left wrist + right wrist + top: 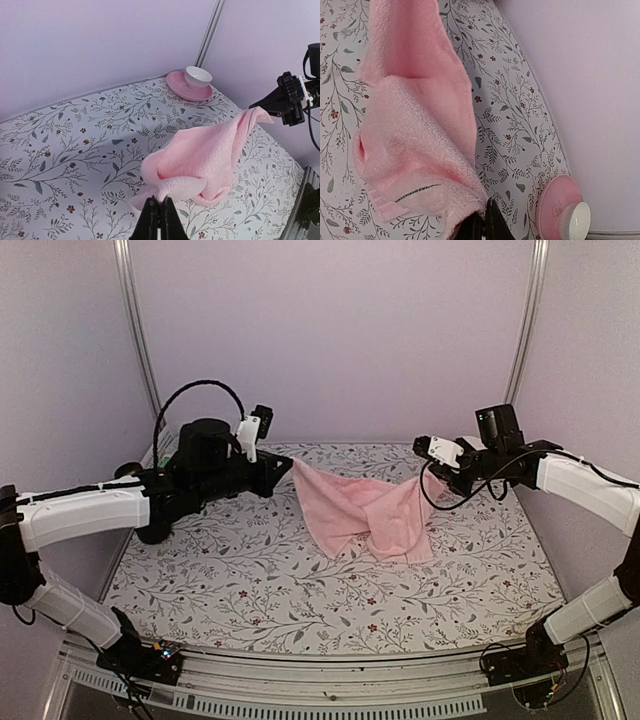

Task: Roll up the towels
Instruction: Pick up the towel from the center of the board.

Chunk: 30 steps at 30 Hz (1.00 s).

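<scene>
I have the pink towel (365, 512) hung between both arms, a little past the middle of the tabletop (240, 590) toward 12 o'clock in the top view. The left fingers (149, 222) are pinched tight on its corner at 10 o'clock. The right fingers (493, 225) are clamped just as narrowly on the corner at 2 o'clock. Neither pair shows any gap beyond the cloth itself.

The towel is not taut. It sags into a deep belly toward 6 o'clock, and one layer is doubled over another, which shows plainly in the right wrist view. Its lowest fold looks to brush the tabletop, though I cannot say for certain that it touches. This is the only towel in my views.

I judge this to be the spreading step. The cloth is up and held by two corners, but it is not laid flat and no rolling has begun.

The next move calls for drawing the two arms apart along the 9-to-3 line until the slack and the doubled layer come out. Then I should lower both corners together so the cloth lands smooth. Only then would I let go and start the roll from one edge.

The saucer (189, 88) with its cup (198, 76) sits well apart, at 1 o'clock of the towel in the left wrist view, so I would sweep away from it.
</scene>
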Tool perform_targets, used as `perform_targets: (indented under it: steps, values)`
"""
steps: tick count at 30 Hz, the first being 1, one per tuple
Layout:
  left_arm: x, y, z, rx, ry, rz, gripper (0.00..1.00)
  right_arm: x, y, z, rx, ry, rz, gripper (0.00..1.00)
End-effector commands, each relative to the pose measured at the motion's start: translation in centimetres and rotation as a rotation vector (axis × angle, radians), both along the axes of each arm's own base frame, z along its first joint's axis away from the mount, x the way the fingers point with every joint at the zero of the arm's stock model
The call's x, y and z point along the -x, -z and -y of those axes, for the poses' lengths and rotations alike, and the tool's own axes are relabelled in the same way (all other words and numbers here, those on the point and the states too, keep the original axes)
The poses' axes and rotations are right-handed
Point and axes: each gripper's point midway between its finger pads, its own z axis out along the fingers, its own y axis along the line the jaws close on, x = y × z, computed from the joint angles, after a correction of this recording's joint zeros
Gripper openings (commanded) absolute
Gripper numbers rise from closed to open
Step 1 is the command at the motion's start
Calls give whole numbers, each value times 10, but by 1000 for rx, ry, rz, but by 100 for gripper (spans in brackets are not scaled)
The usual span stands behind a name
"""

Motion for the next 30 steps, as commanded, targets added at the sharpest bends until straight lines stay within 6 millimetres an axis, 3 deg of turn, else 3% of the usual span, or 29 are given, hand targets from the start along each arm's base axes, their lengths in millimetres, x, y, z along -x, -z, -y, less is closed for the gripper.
perform_targets:
  steps: [1,7,9,12,19,30]
  values:
    - [7,38,-11,-149,-4,-39,0,23,26,-6,59,-124,-83,4]
    - [17,87,-17,-333,-21,-104,0,-19,75,-10,134,32,-181,10]
    - [18,94,-24,-366,-47,-103,0,-34,94,-8,142,113,-228,20]
    - [19,102,-32,-391,-81,-107,0,-52,105,-6,137,203,-251,37]
    - [19,125,-36,-396,-106,-105,0,-61,101,15,141,298,-236,64]
    - [21,139,-31,-413,-91,-113,0,-67,72,60,93,393,-222,82]
